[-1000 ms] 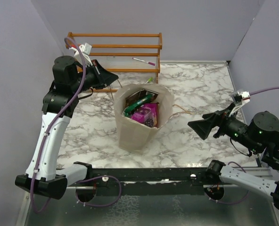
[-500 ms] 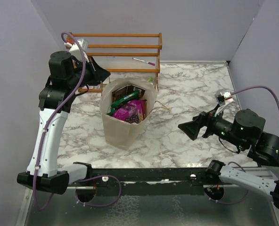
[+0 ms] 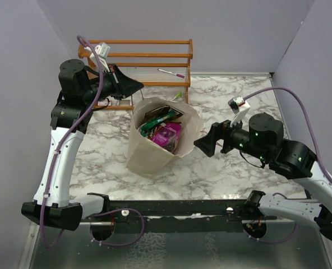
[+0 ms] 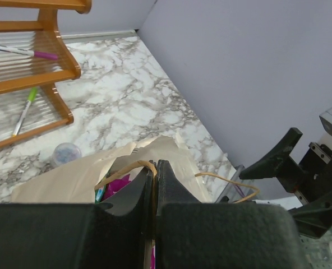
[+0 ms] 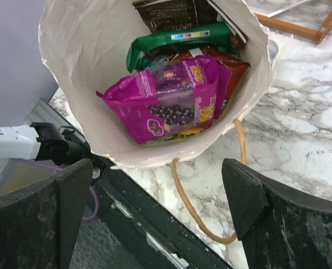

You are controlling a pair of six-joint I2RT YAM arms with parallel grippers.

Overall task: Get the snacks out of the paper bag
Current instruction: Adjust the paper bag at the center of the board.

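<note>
Between the closed jaws of the left gripper [image 4: 155,164] a thin tan string loop handle [image 4: 121,170] is pinched. It belongs to the large cream paper bag [image 4: 59,179], so this arm seems to be steadying the bag upright on the grey-veined marble table [image 4: 132,101].

Opposite, the right gripper [image 5: 155,185] has its jaws wide apart and empty, poised just beside the bag's open mouth. Nearby lies a crinkly purple foil packet [image 5: 171,101], topmost in the bag. A red foil packet [image 5: 236,67] sits under its edge, with a green foil packet [image 5: 177,39] and a dark brown foil packet [image 5: 166,14] behind. Every snack in view is inside the bag.

The purple packet is likely light, soft and slippery. Its flat sealed top edge looks the best place to pinch. The thin paper walls may buckle if bumped.
</note>
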